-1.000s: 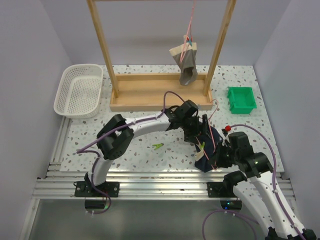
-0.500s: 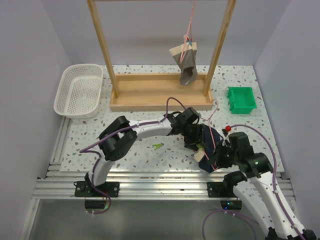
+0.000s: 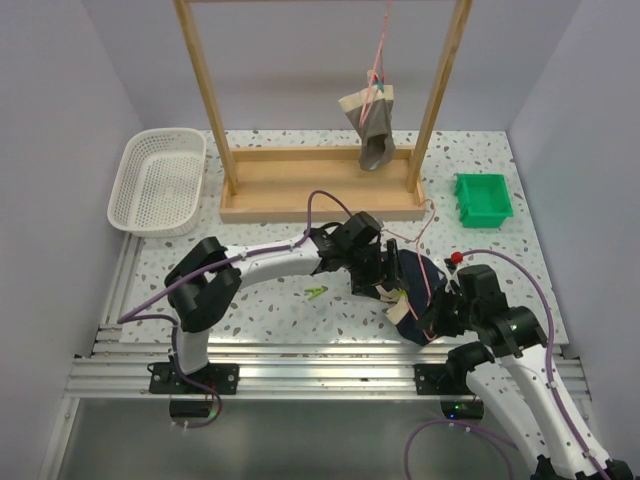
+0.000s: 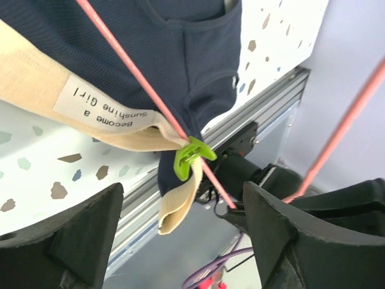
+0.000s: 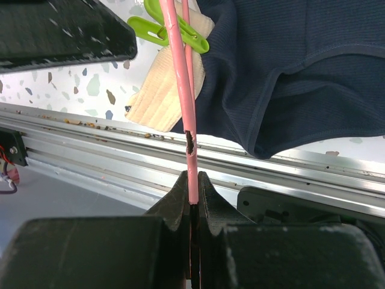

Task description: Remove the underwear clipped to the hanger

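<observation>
1. Navy briefs (image 5: 301, 72) lie at the near right of the table (image 3: 260, 312). A green clip (image 4: 190, 158) pins their tan waistband to the pink hanger wire (image 5: 180, 78).
2. Grey briefs (image 3: 375, 128) hang within the wooden rack (image 3: 206, 90), well apart.
3. Right hand (image 5: 191, 201): clamped tight on the wire's end.
4. Left hand (image 4: 180, 235): spread wide, holding nothing, facing the clip.
5. Cloth looks light, limp and stretchy. Best hold is probably the thick waistband just beside the clip.

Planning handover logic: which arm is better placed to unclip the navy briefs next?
Left. The left tool, open, faces the green clip holding the navy briefs; the right tool is shut on the pink hanger.
</observation>
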Motion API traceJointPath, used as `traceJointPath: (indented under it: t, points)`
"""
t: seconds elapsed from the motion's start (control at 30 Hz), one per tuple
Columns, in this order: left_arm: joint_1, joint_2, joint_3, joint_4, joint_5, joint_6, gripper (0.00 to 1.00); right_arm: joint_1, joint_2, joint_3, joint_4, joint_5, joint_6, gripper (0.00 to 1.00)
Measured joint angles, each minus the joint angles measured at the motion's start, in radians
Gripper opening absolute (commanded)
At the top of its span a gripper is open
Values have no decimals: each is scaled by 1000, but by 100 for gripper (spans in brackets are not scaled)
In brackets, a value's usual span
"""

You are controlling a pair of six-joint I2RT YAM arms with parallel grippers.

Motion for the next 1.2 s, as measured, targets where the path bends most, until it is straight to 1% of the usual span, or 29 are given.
traceJointPath:
  t: [0.17,0.37,0.4,0.47,0.5,0.63,0.7,0.77,0.8,0.83,0.87,0.93,1.03,1.2]
  points:
    - [5,1,6,3,-2,-35,89,0,0,0,0,0,0,0]
    - [5,82,92,-12,36,-77,89,0,-1,0,0,1,0,0]
    - [5,92,98,-13,46,-84,88,0,-2,0,0,2,0,0]
    - [6,113,114,-20,63,-92,85,0,-7,0,-1,6,0,0]
    - [6,127,130,-31,71,-93,79,0,-10,0,0,10,1,0]
    - [6,171,165,-33,107,-93,66,0,-12,0,-1,19,2,0]
    - [9,177,165,-34,120,-93,62,0,-12,0,-1,19,3,0]
    - [11,179,165,-32,133,-95,48,0,-12,0,-1,19,3,0]
    - [13,179,165,-31,138,-96,38,0,-12,0,-1,19,3,0]
    - [15,179,165,-29,144,-98,32,0,-12,0,-1,19,3,0]
    - [18,179,165,-26,151,-95,28,0,-12,0,-1,19,3,0]
    - [19,179,165,-25,159,-91,15,0,-12,0,-1,24,3,0]
    - [21,179,165,-24,166,-85,0,0,-12,0,-1,26,4,0]
    - [25,179,165,-30,177,-60,0,0,-12,0,-1,27,8,0]
